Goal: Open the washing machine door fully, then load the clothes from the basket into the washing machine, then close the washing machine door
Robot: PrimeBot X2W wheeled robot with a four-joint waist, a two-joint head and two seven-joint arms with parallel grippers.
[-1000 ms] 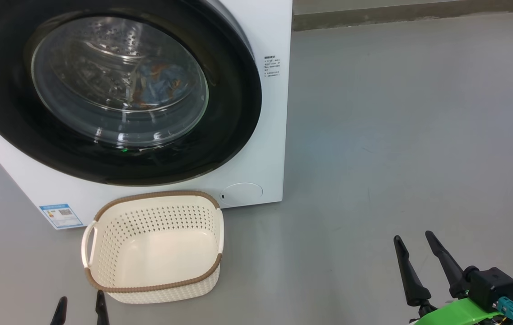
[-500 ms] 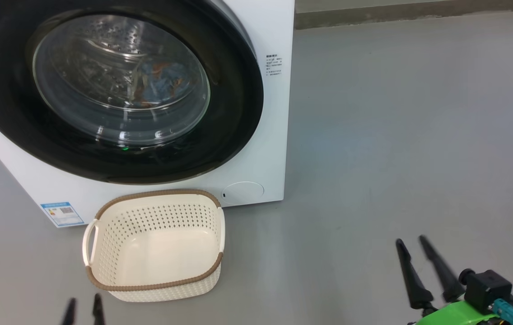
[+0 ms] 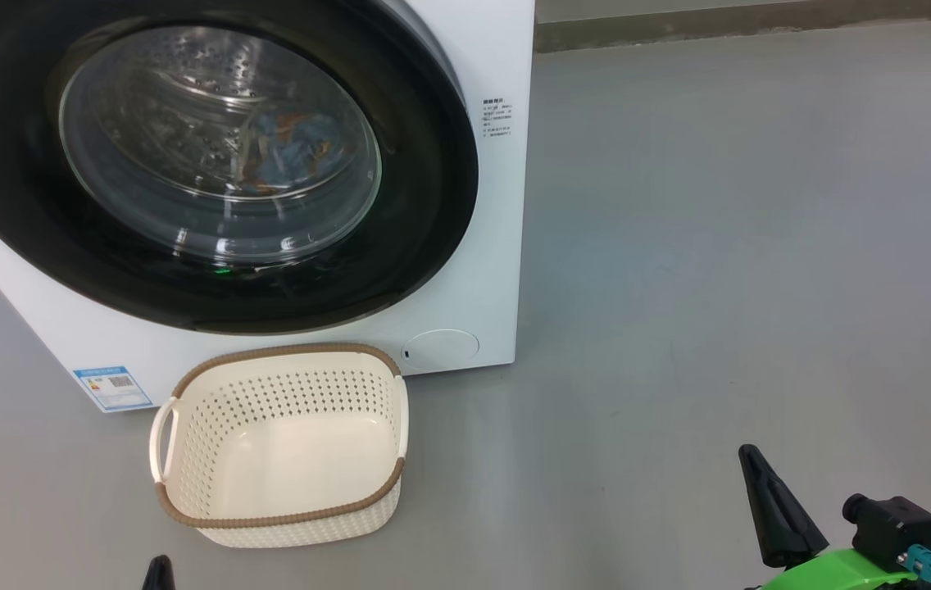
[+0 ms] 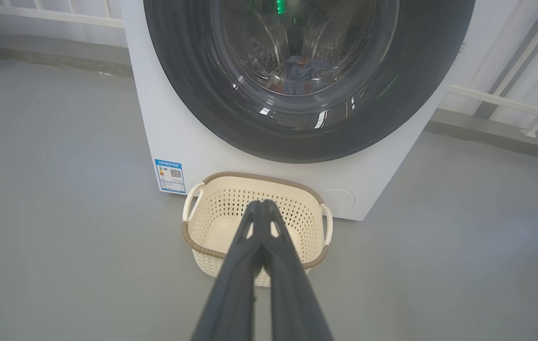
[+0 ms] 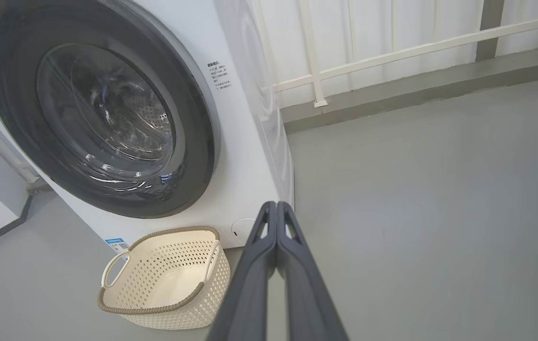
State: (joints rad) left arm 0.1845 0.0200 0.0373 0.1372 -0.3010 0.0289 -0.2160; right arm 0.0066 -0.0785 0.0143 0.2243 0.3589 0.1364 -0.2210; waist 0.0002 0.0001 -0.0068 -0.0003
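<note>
The white washing machine (image 3: 482,270) stands at the upper left, its round black door (image 3: 424,213) closed flat against the front. Behind the door's glass, blue clothes with orange print (image 3: 289,152) lie in the steel drum, also clothes (image 4: 304,73) in the left wrist view. The cream basket (image 3: 281,516) sits on the floor in front of the machine and holds nothing. My left gripper (image 4: 261,204) is shut with nothing in it, low before the basket (image 4: 314,222). My right gripper (image 5: 276,206) is shut and bare, off to the basket's right over the floor.
Grey floor (image 3: 719,246) spreads wide to the right of the machine. A white railing (image 5: 392,49) and a low kerb run along the back wall. A blue label sticker (image 3: 113,388) and a round white service flap (image 3: 441,346) mark the machine's lower front.
Both grippers went from open to shut, with nothing between the fingers. Both dropped a little lower in the head view. The door, clothes and basket stayed put.
</note>
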